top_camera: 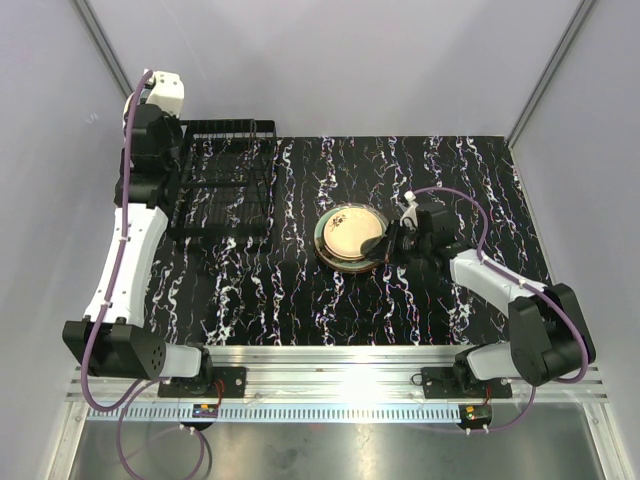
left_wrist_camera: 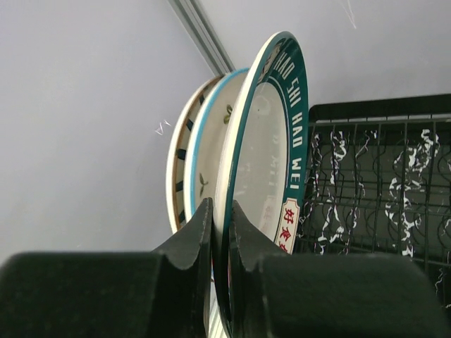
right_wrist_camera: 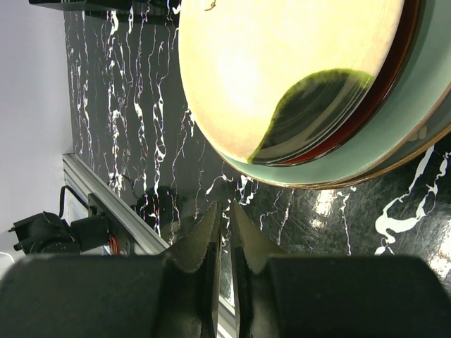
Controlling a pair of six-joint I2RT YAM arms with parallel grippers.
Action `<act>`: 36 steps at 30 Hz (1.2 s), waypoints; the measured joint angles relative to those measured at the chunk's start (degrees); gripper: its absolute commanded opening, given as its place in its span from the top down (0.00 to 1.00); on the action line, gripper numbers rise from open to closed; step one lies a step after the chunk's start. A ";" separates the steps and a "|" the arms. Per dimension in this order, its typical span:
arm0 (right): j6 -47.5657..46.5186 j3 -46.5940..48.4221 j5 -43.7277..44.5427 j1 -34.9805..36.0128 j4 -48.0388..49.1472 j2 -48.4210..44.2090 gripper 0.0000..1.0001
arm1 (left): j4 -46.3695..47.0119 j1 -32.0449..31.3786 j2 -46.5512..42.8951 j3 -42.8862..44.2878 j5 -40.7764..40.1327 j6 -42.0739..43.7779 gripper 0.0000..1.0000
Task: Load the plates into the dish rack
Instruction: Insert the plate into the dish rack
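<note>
Plate (left_wrist_camera: 271,162) with teal rim between fingers of left hand (left_wrist_camera: 220,215)

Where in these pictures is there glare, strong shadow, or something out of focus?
Top external: glare whitens the metal rail at the near edge. Right wrist: the cream top plate is overexposed, with a dark green glazed patch at its edge. Left wrist: the fingers are dark and blurred, while lettering on the teal-rimmed plate is sharp.
</note>
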 measured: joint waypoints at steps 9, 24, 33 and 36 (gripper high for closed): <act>0.00 0.00 -0.24 -0.17 1.01 0.90 0.85 | 1.57 0.15 0.02 -1.40 0.92 0.96 1.00; 0.04 0.00 -1.40 -0.61 1.90 1.75 0.85 | 2.51 0.48 0.04 -1.44 0.35 3.04 1.00; 0.04 0.00 -1.46 -0.96 2.54 2.08 0.85 | 2.93 0.48 0.09 -1.88 0.22 3.39 1.00; 0.07 0.00 -1.46 -1.01 2.73 2.21 0.85 | 3.45 0.48 0.11 -2.75 0.22 3.45 1.00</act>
